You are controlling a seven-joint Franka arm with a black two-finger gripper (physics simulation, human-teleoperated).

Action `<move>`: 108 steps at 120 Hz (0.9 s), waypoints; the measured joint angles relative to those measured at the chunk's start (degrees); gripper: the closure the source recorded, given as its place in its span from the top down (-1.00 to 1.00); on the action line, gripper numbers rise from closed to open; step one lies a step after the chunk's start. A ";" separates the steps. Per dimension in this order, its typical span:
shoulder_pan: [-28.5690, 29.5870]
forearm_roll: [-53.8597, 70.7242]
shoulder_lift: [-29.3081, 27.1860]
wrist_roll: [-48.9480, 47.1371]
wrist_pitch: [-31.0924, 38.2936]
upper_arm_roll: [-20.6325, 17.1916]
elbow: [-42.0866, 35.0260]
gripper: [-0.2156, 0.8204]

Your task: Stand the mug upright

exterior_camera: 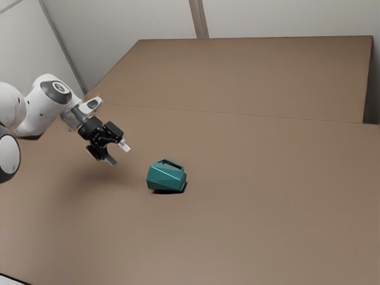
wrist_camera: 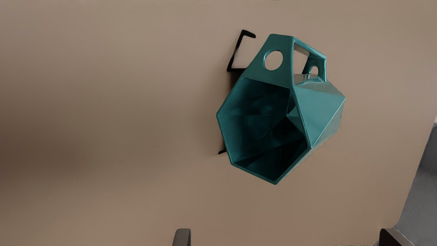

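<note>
Arm section, white with grey joint covers (exterior_camera: 41,110), enters from the exterior view's left and reaches above the brown, flat table (exterior_camera: 267,208). At its end, the black two-finger gripper (exterior_camera: 117,153) is released: its fingers stand wide apart with nothing between them. It is near the mug but not in contact.

Next toward the exterior view's right, the teal, faceted mug (exterior_camera: 166,177) lies on its side on the table. Its open mouth (wrist_camera: 266,130) faces the wrist camera; its angular handle, pierced by a round hole (wrist_camera: 288,61), projects upward from the body.

Step in hand, as judged: approach for the grasp. Next move: advance to the mug, align one finger on each side of the wall or body, close, then lift and rotate until the mouth points up. Caution: the raised handle may obstruct a finger, and the slanted facets may let the body slip or roll.

Farther right, a brown-grey post (exterior_camera: 199,19) stands against the pale wall (exterior_camera: 285,18) behind the table, outside the working path.
</note>
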 joint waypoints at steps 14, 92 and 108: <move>-0.14 -2.00 -0.45 5.52 1.56 0.00 -2.45 0.58; -2.43 -10.14 1.33 21.39 7.32 -1.40 -7.66 0.58; -2.74 -10.74 1.33 21.75 7.74 -2.23 -7.96 0.58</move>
